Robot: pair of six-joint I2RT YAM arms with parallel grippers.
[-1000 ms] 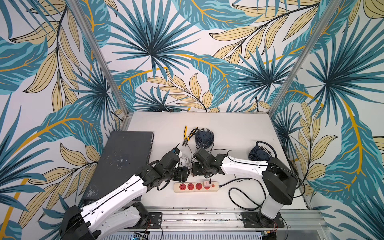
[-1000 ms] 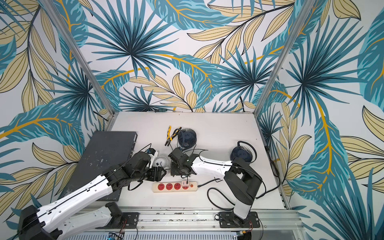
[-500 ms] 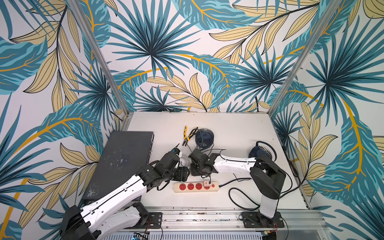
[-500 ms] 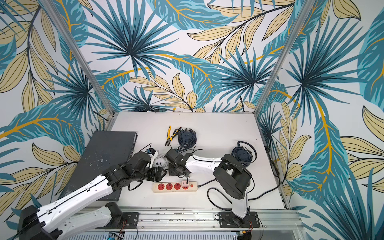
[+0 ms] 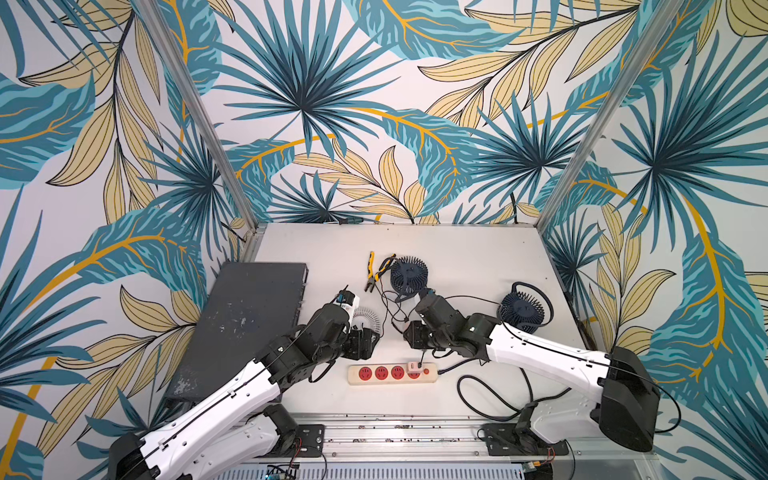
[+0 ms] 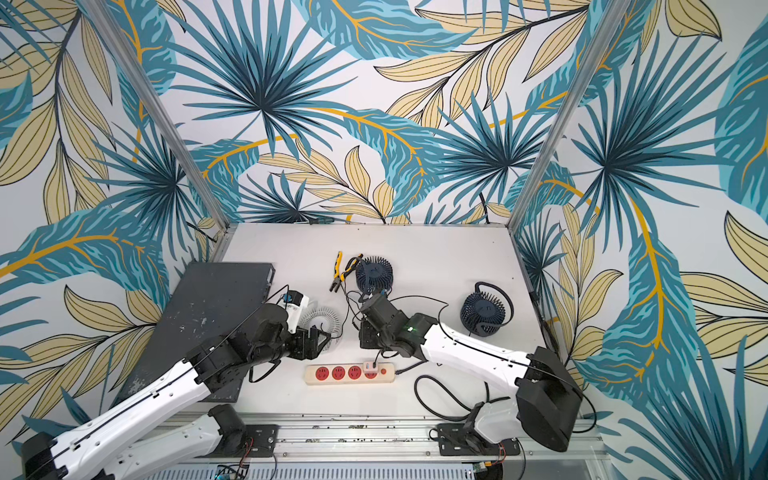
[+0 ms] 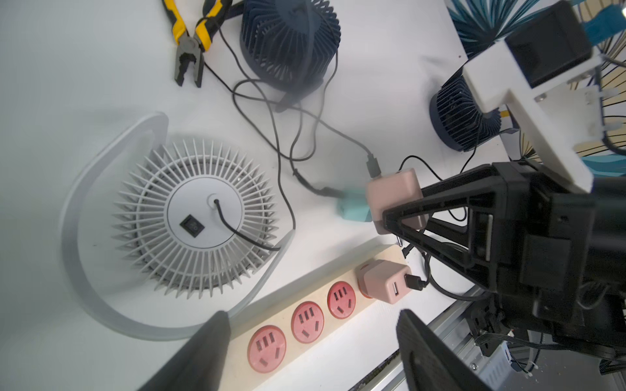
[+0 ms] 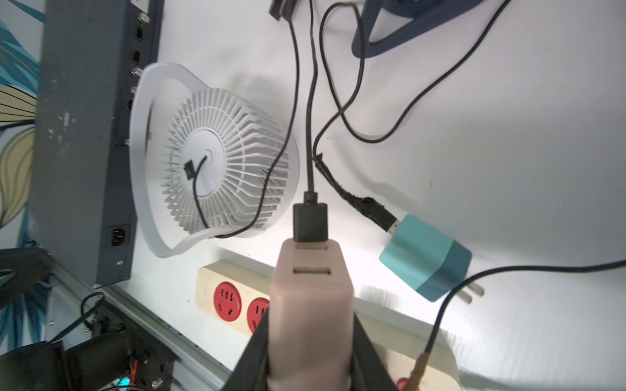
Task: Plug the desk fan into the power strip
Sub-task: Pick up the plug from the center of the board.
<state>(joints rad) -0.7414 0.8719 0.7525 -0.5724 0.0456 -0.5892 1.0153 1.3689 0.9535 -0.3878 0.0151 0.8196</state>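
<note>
Right gripper (image 8: 311, 318), wider before, now clamps the pink adapter (image 8: 310, 281) just behind the power strip (image 5: 392, 374), left gripper (image 7: 311, 315) gaping above it; tip it plug-side down, push straight into a free socket (image 7: 266, 348).

Cream power strip (image 8: 206, 284) with red sockets (image 7: 307, 317), teal adapter (image 8: 425, 265), white fan (image 7: 196, 220), yellow-handled pliers (image 7: 189, 44)

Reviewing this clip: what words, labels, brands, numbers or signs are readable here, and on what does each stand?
No text here can be read as words or numbers.
On the rocker switch of the white fan: pale marks, too blurred to read.
On the power strip: no print visible.
On the pink adapter in the right gripper: no print visible.
</note>
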